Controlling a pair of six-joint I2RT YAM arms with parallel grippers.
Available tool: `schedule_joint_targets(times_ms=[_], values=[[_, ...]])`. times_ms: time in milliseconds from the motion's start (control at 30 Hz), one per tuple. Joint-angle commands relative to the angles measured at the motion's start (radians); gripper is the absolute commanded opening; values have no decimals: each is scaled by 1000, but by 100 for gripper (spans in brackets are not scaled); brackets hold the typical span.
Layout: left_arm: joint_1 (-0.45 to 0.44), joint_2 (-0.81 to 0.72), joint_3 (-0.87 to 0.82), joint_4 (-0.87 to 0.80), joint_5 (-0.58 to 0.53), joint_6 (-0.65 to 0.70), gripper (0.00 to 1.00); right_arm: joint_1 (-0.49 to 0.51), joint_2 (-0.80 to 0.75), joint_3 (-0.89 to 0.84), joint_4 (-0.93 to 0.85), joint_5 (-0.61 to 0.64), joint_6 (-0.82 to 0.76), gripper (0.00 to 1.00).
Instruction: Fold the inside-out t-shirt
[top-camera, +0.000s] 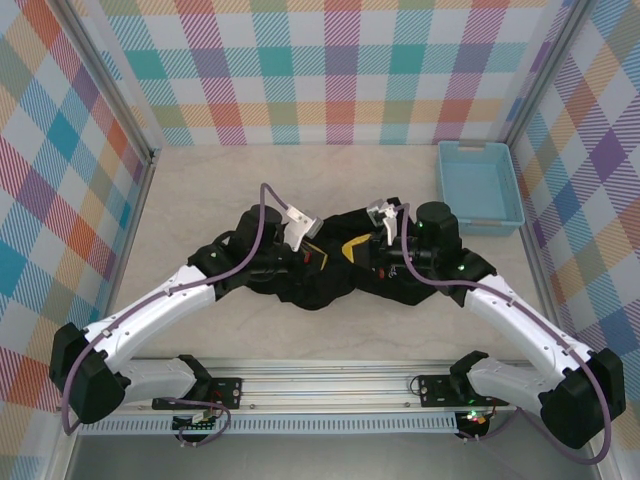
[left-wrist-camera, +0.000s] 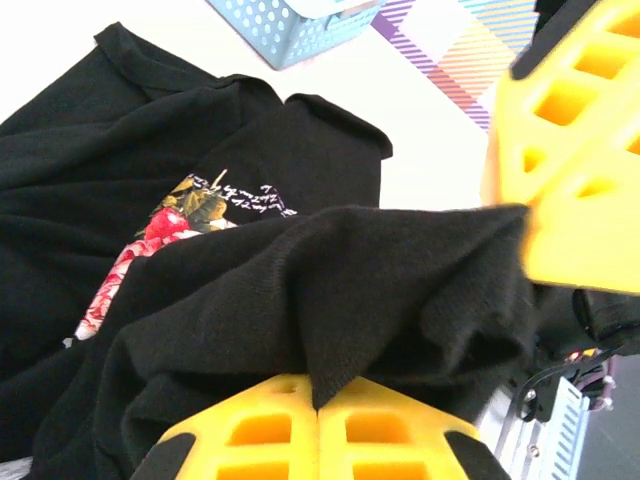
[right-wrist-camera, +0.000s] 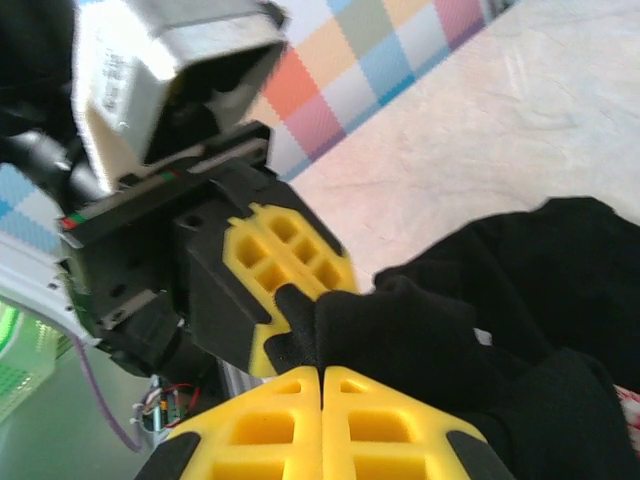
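The black t-shirt (top-camera: 325, 292) lies bunched in the middle of the table. Both grippers meet over it. My left gripper (top-camera: 325, 257) is shut on a raised fold of black cloth, pinched between its yellow fingertips (left-wrist-camera: 318, 395). My right gripper (top-camera: 352, 246) is also shut on a fold of the shirt (right-wrist-camera: 420, 330), right beside the left one. In the left wrist view the shirt (left-wrist-camera: 90, 170) spreads out flat beyond the fold and shows a red floral print with white script (left-wrist-camera: 185, 215). The right gripper's yellow fingers (left-wrist-camera: 570, 150) sit close at the upper right there.
A light-blue plastic basket (top-camera: 480, 185) stands at the back right of the table, also at the top of the left wrist view (left-wrist-camera: 295, 25). Checked walls close in the table on three sides. A metal rail with the arm bases runs along the near edge (top-camera: 330, 385).
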Motion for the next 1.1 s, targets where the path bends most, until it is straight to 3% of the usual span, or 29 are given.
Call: schedule_joint_targets(times_ms=[0,133,233,467,800,933,1067], values=[[33,8,53,-27,46,-109,0,-11,13,73,-115,143,-65,0],[143,15,61,-26,231,-258,0,-10,68,133,-233,348,-67,7],[172,2,47,18,336,-305,0,-5,111,173,-299,467,-59,15],[196,-22,50,-7,364,-313,0,30,133,245,-430,676,-105,34],[221,-52,27,6,304,-317,0,190,-20,194,-301,483,-288,51],[222,-76,9,26,300,-315,0,214,5,190,-254,395,-295,57],[222,-84,-2,29,304,-313,0,234,57,209,-238,381,-293,57]])
